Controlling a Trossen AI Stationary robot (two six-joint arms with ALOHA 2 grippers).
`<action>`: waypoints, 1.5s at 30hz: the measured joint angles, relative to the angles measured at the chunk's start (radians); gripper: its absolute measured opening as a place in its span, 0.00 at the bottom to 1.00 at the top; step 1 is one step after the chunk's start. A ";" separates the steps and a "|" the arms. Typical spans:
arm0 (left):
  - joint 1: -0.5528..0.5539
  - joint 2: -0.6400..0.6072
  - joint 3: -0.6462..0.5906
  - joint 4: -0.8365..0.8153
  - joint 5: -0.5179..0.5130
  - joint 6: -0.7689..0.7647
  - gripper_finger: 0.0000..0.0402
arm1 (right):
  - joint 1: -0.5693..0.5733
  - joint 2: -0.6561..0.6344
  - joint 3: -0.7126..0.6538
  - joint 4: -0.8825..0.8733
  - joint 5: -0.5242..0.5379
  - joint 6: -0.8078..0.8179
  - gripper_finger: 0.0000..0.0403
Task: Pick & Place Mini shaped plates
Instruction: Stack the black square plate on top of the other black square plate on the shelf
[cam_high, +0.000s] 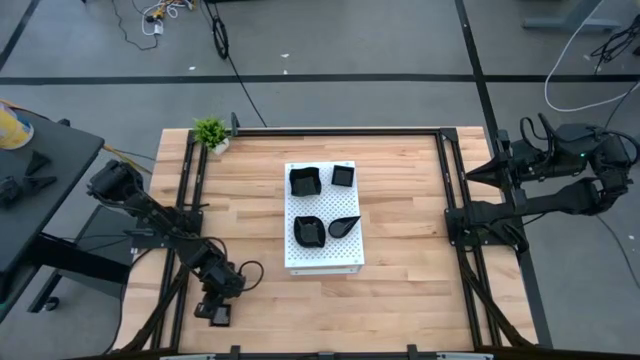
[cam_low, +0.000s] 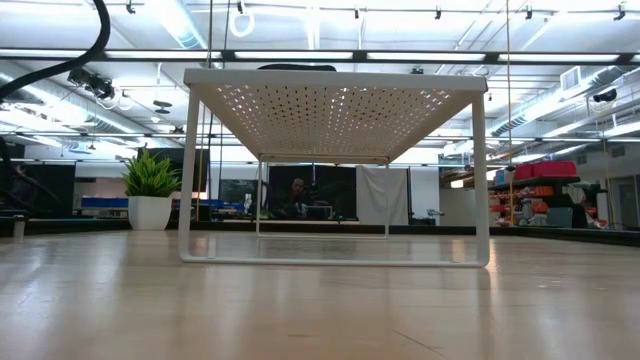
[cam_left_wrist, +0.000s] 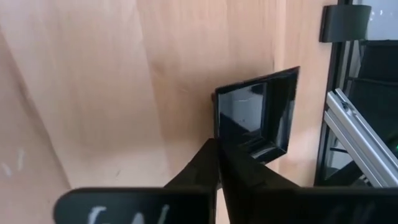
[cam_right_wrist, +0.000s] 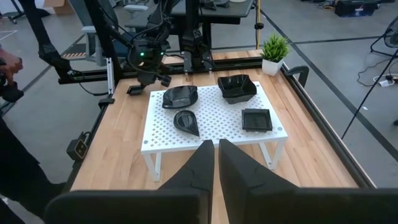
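Observation:
Four glossy black mini plates lie on top of the white perforated board (cam_high: 322, 255): a wavy-edged one (cam_high: 305, 181), a small square one (cam_high: 343, 176), another wavy one (cam_high: 309, 230) and a teardrop one (cam_high: 344, 227). A fifth, a square plate (cam_left_wrist: 255, 115), is at the table's near left corner, where my left gripper (cam_left_wrist: 219, 163) (cam_high: 218, 310) is shut on it. My right gripper (cam_high: 472, 175) (cam_right_wrist: 216, 152) waits shut at the table's right edge, pointing toward the board. My left gripper pinches the square plate by the rim of one side (cam_left_wrist: 245, 148) between its two fingers, which reach across that rim. The plate sticks out beyond the fingertips over the wood at the near left corner. Whether its underside rests on the table, I cannot tell.
The white board stands on thin legs (cam_low: 185, 180) in the table's middle, with open space beneath it. A small green potted plant (cam_high: 211, 132) sits at the far left corner. Black frame rails (cam_high: 190, 200) run along the left and right edges. A person (cam_right_wrist: 7, 68) is beyond the table.

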 joint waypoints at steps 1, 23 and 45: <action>0.000 -0.001 0.000 0.000 0.006 0.000 0.03 | 0.000 0.000 0.000 0.000 0.000 0.000 0.07; 0.000 -0.002 0.014 -0.007 0.186 0.002 0.01 | 0.000 0.000 0.000 0.000 0.000 0.000 0.07; 0.124 -0.002 0.227 -0.476 0.198 0.251 0.00 | 0.000 0.000 0.000 0.000 0.000 0.000 0.07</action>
